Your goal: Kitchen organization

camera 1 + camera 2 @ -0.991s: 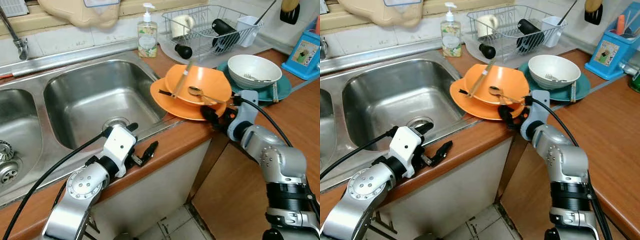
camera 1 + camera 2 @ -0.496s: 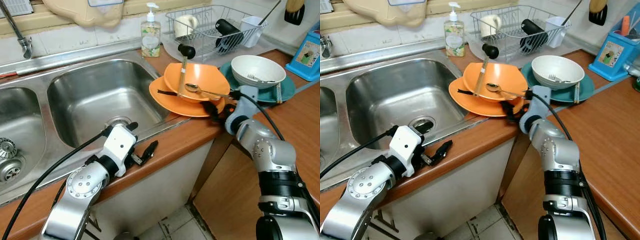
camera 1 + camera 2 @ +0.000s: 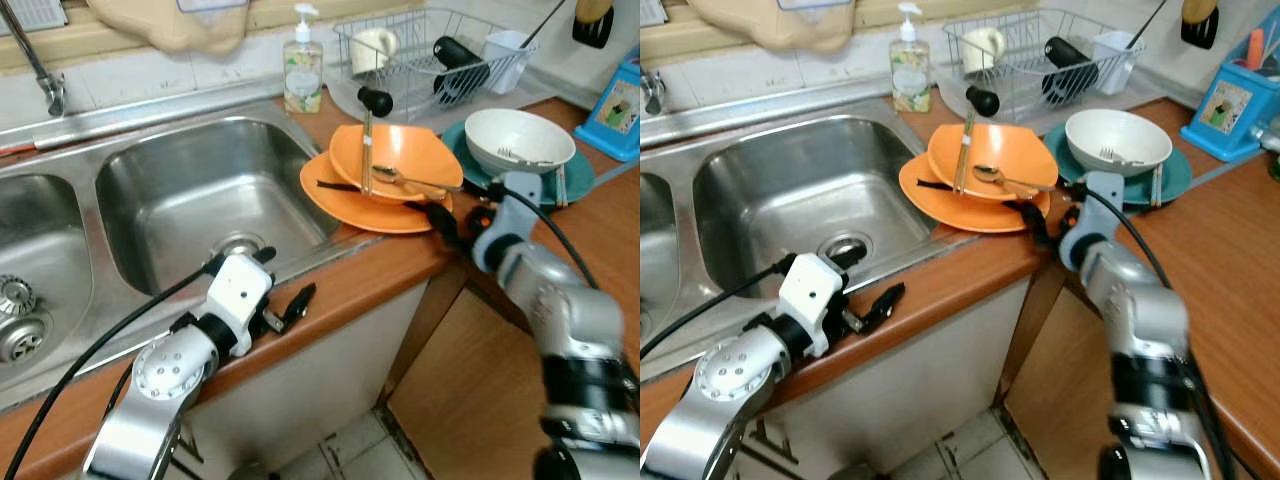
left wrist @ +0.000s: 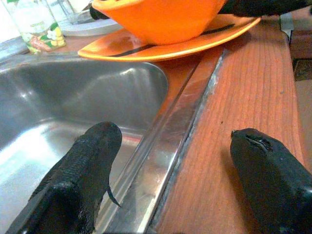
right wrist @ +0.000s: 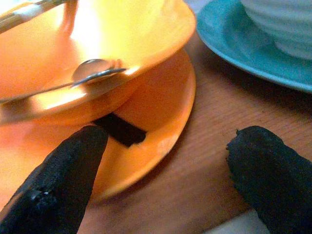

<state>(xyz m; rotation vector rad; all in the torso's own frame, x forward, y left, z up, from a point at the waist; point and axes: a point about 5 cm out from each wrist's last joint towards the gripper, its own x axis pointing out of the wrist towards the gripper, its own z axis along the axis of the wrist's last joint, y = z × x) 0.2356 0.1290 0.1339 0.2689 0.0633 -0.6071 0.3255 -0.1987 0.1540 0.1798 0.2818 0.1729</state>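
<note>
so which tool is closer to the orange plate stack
Right. The right tool sits open at the round orange plate's rim; the left tool hovers open over the sink edge, well short.

The silver right arm in the lower right is smeared by motion blur. A dark flat strip vanishes under the orange bowl, its far end showing on the other side. The blue box is cut by the right edge, the beige cloth by the top edge.
</note>
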